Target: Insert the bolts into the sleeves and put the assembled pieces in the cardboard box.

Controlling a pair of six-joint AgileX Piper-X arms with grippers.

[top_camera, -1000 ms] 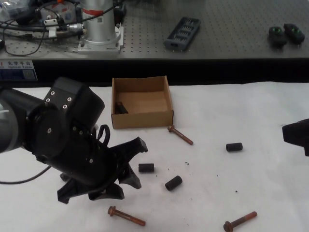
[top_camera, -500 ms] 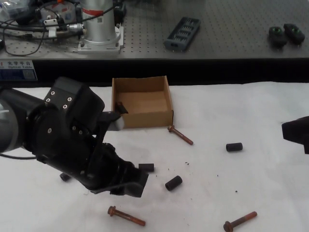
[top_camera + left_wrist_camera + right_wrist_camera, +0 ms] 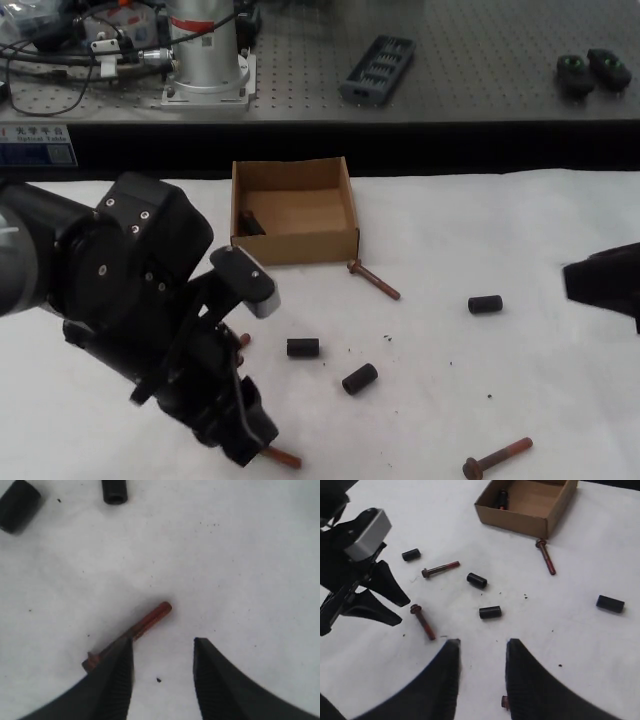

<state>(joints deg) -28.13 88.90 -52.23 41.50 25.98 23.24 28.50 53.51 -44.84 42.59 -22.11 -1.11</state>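
On the table (image 3: 450,225) the cardboard box (image 3: 295,246) sits toward the back, with an assembled piece (image 3: 250,222) in it against its left wall. A bolt (image 3: 375,281) lies just before the box's front right corner. One sleeve (image 3: 303,347) and a second sleeve (image 3: 360,378) lie near each other in front of the box. A third sleeve (image 3: 485,304) lies well to their right. Another bolt (image 3: 497,459) lies at the front right. At the front left, the left gripper (image 3: 162,647) hangs over a further bolt (image 3: 150,620), whose head end lies under one of the fingers (image 3: 112,680).
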